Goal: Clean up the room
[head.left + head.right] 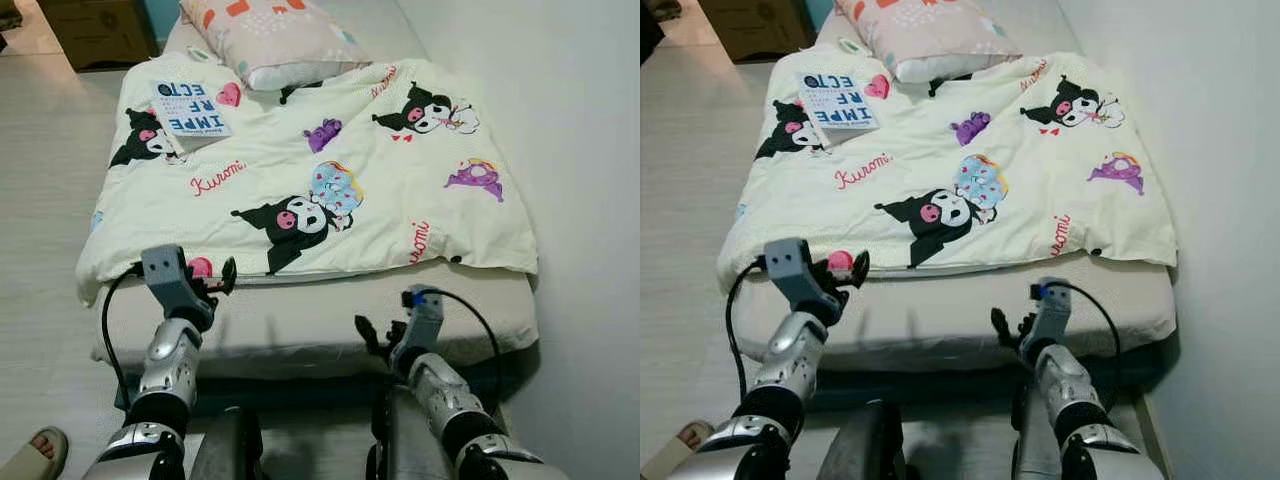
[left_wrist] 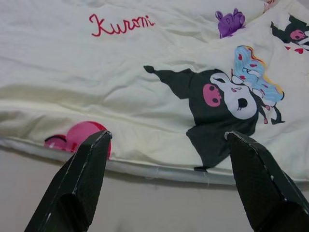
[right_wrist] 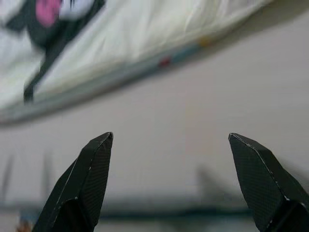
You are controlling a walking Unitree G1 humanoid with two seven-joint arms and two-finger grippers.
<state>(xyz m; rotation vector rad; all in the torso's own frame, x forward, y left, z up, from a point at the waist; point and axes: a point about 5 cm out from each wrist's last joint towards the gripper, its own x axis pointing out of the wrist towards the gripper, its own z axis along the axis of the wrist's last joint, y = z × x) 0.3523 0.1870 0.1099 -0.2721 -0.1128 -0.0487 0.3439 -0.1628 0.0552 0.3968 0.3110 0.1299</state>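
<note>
Cream cartoon-print blanket [image 1: 330, 170], spread flat over the far part of a low mattress [image 1: 330, 320], hem stopping short of the near end so a bare beige strip stays uncovered. Printed all over with black-and-pink characters, purple blobs and red script lettering. Right side running along the white wall [image 1: 570, 150].

Left gripper [image 2: 166, 137] raised just off the blanket's near left corner, fingers spread wide, nothing between them. Through the left wrist view, hem right ahead of the tips, pink printed spot next to the one finger [image 2: 79, 179], big black character print further in. Close to the hem, but touching or not, can't tell.

Right gripper [image 3: 169, 140] lower and nearer, out over the bare mattress strip, also spread apart and empty. Blanket hem well ahead of its tips in the right wrist view, blurry, with plain mattress in between.

On the blanket's far left corner, a book [image 1: 192, 108] with big blue letters on a white cover, lying flat. Beyond that, a pink patterned pillow [image 1: 275, 35] at the head of the bed, its near edge overlapping the blanket.

Pale wood floor [image 1: 50, 200] to the left. Someone's foot in a beige slipper [image 1: 35, 455] poking in at the near left.
</note>
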